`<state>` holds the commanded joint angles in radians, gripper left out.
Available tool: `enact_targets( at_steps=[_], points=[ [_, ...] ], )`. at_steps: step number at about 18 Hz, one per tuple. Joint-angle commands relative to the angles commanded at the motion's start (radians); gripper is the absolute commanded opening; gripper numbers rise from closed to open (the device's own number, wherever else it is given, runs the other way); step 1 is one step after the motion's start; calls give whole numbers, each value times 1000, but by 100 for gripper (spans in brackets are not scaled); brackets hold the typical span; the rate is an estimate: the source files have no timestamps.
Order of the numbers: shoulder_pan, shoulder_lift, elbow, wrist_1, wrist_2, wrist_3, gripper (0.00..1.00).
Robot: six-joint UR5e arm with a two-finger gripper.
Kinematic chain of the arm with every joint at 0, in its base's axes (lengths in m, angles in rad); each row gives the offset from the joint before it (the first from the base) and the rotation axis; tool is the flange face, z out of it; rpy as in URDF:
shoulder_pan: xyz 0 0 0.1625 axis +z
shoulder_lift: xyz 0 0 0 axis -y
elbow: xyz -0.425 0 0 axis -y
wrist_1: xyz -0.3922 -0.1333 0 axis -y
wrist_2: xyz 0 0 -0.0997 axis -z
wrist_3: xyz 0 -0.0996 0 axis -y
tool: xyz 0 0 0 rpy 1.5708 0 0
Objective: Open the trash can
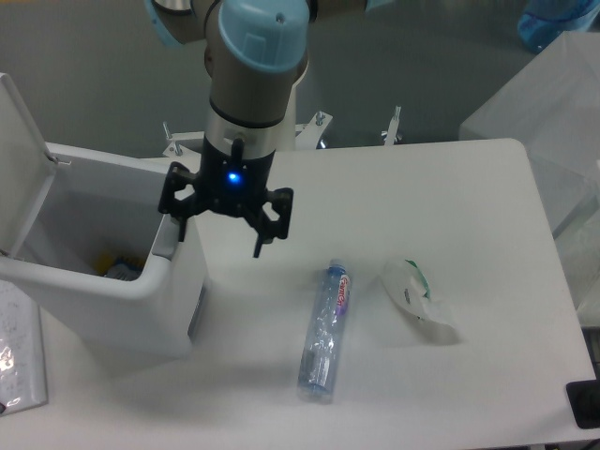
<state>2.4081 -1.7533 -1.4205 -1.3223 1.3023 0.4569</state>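
The trash can [173, 305] is a big boxy white bin on the left of the table. Its flat lid [19, 159] stands swung up at the far left, and the inside shows, with something blue and yellow at the bottom. My gripper [217, 234] hangs over the bin's right edge, fingers spread open, nothing held. One fingertip [178, 232] is by the grey latch tab [164, 244]; the other fingertip [260, 246] hangs over the table to the right of the bin.
A crushed clear plastic bottle [324, 330] with a red label lies right of the bin. A crumpled white wrapper [416, 297] lies further right. A flat packet [19, 347] rests at the left edge. A dark object [583, 404] sits at the bottom right corner.
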Motion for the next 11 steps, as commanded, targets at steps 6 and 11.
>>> enact_targets(
  at_steps=[6, 11],
  points=[
    [152, -63, -32, 2, 70, 345, 100],
    [267, -104, -41, 2, 120, 714, 100]
  ],
)
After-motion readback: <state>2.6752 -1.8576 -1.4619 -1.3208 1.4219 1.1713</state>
